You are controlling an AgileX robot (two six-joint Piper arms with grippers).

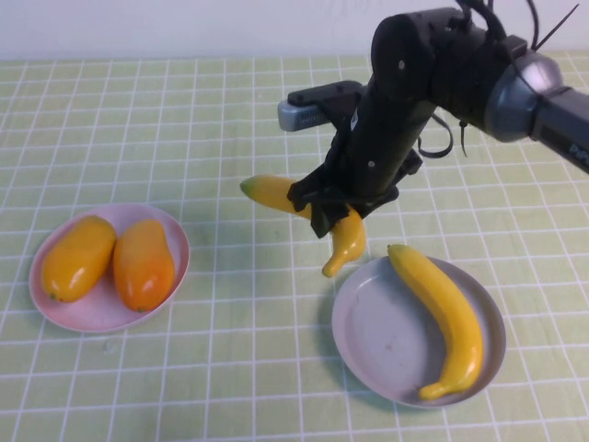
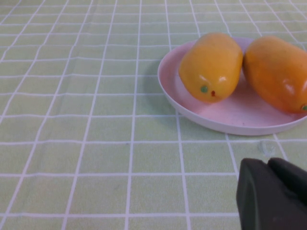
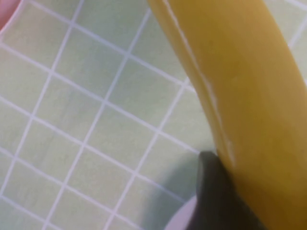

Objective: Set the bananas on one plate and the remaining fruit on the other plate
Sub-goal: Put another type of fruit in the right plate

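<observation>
My right gripper is shut on the middle of a long yellow banana, whose lower tip hangs just off the far-left rim of the grey-blue plate. In the right wrist view that banana fills the picture against one dark finger. A second banana lies on the grey-blue plate. Two orange-yellow oval fruits rest side by side on the pink plate. My left gripper is shut and empty, low over the cloth near the pink plate.
A light green checked cloth covers the table. The right arm reaches in from the upper right, above the cloth behind the grey-blue plate. Open cloth lies between the two plates.
</observation>
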